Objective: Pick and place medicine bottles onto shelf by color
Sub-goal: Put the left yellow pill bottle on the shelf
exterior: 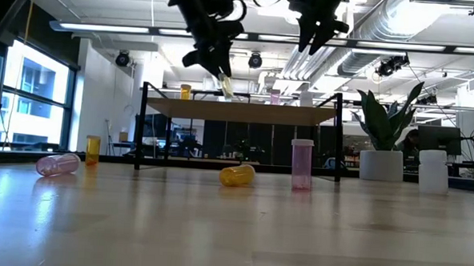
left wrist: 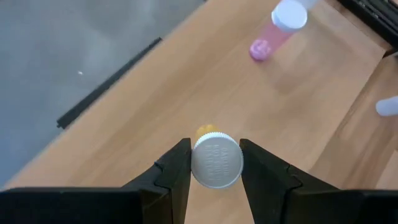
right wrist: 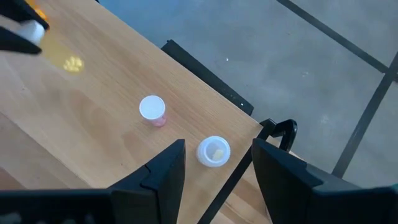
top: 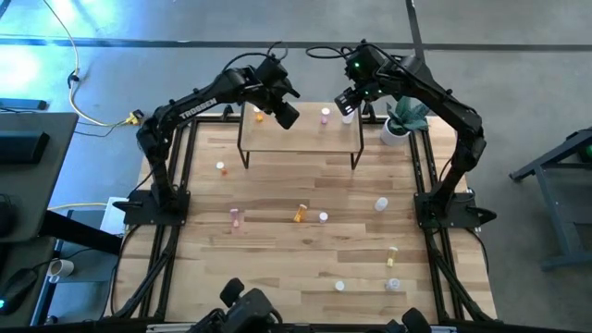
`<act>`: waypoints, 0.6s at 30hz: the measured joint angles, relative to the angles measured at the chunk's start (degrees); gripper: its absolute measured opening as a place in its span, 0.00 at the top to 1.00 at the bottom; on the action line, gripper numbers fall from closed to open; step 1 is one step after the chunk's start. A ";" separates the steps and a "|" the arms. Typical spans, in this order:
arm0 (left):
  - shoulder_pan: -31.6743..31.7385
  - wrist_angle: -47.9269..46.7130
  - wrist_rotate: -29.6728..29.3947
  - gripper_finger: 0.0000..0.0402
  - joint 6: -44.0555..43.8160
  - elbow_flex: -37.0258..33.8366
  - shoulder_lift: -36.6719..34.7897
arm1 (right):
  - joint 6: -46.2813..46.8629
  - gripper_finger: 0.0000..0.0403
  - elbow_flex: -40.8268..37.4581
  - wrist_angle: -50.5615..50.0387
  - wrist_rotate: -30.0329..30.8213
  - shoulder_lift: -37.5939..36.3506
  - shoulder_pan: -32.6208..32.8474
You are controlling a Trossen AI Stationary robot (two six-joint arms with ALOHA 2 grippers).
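Nearest us on the table (top: pixel 277 268), bottles lie scattered: a pink one (exterior: pixel 57 164) on its side, a yellow one (exterior: pixel 237 175) toppled, a pink one (exterior: pixel 301 164) upright. Beyond them we see the shelf (top: pixel 301 139), where our left gripper (left wrist: pixel 215 163) hangs above the left end, clamped on a yellow bottle (left wrist: pixel 216 158). Our right gripper (right wrist: pixel 214 165) hovers over the right end, fingers spread around nothing, above a clear bottle (right wrist: pixel 213 151) beside a pink bottle (right wrist: pixel 152 110)

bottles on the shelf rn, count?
3: orange bottle near the shelf's left end, pink bottle right of centre, clear bottle at the right corner. A fourth bottle is in the left gripper, above it. Arms may hide more.
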 joint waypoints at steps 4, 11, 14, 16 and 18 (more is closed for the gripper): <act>0.02 -0.01 0.20 0.71 0.11 0.00 0.88 | -0.17 0.56 0.00 0.00 0.00 0.00 0.00; 0.49 -1.12 -2.59 0.71 3.09 0.00 1.38 | -0.17 0.56 0.00 0.00 0.00 0.00 0.00; 0.54 -1.37 -2.74 0.71 3.98 0.00 1.38 | -0.05 0.56 0.00 0.00 0.00 0.00 0.00; 0.52 -2.20 -2.74 0.71 4.25 0.00 1.38 | 0.29 0.56 0.00 0.00 0.00 0.00 0.02; 0.52 -3.29 -2.74 0.71 5.45 0.00 1.38 | 0.42 0.56 0.00 0.00 0.00 0.01 0.07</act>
